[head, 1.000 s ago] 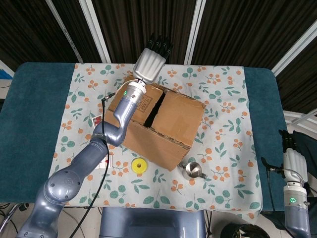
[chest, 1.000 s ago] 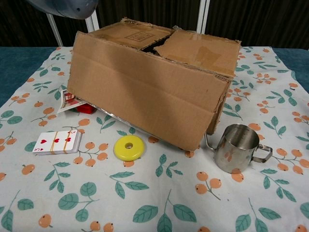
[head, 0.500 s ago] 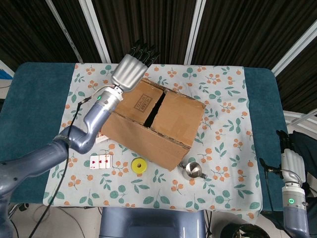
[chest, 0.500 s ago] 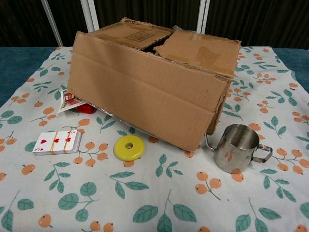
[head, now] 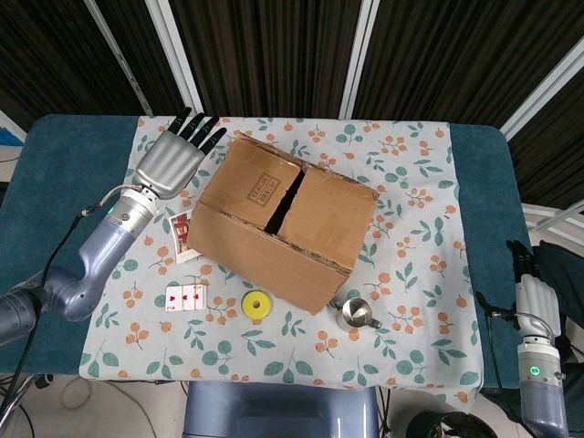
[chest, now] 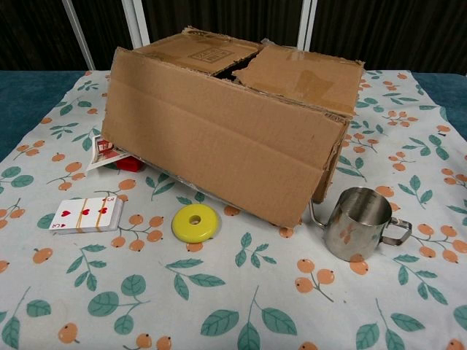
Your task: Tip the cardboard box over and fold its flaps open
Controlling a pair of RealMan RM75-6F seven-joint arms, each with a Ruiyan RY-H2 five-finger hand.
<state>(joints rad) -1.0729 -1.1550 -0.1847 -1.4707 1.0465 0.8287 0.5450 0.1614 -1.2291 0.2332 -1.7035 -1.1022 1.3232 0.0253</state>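
Playing card (chest: 86, 214) shows a 3 with red hearts; box (chest: 219, 138) top label unreadable.

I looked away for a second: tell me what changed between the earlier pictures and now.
The left robot hand swung away from above the box's far edge, out to the box's left, and hangs open over the cloth, touching nothing. It took hold of nothing. The right robot hand shifted only slightly at the table's right edge. The box, flaps shut, the cup, yellow disc and cards stayed put.

left hand (head: 173, 161) raised, fingers spread, right hand (head: 530, 297) low, empty
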